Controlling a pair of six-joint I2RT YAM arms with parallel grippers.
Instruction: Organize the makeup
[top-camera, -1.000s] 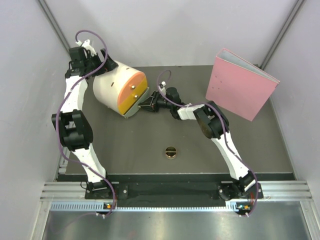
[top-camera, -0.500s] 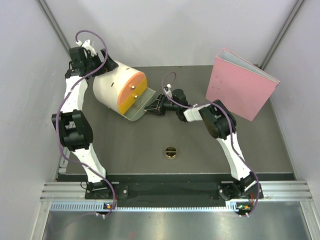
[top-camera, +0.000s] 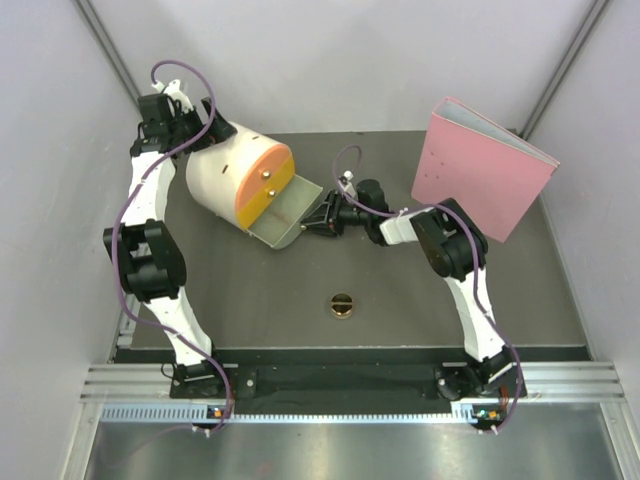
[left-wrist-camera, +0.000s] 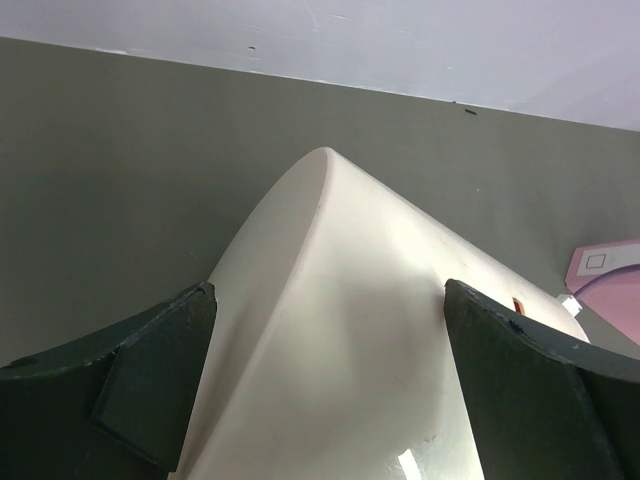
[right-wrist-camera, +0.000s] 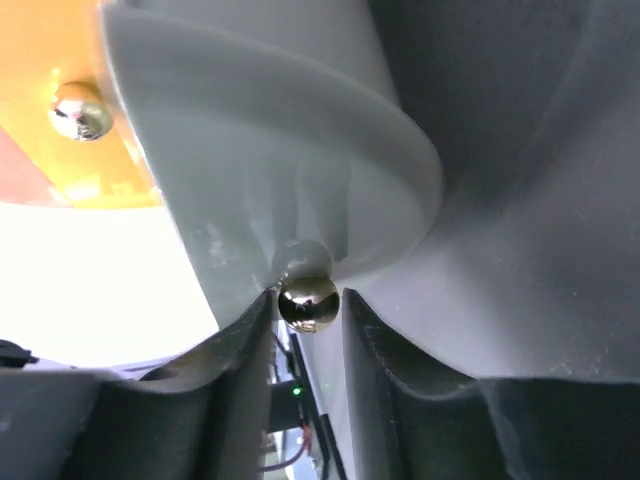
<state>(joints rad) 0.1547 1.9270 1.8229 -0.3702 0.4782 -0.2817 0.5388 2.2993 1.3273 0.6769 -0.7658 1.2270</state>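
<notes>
The round gold compact (top-camera: 342, 304), lying alone near-centre on the counter (top-camera: 250, 310), looks light, rigid and slick, best pinched across its rim; right fingers (right-wrist-camera: 225, 400) are opening around the drawer knob (right-wrist-camera: 308, 300), left fingers (left-wrist-camera: 150, 380) straddle the cream drawer box (left-wrist-camera: 340, 330).

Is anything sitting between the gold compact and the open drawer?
Nothing visible lies on the table between the gold compact and the open drawer. The right hand is opening around the drawer's knob at its front edge.
</notes>
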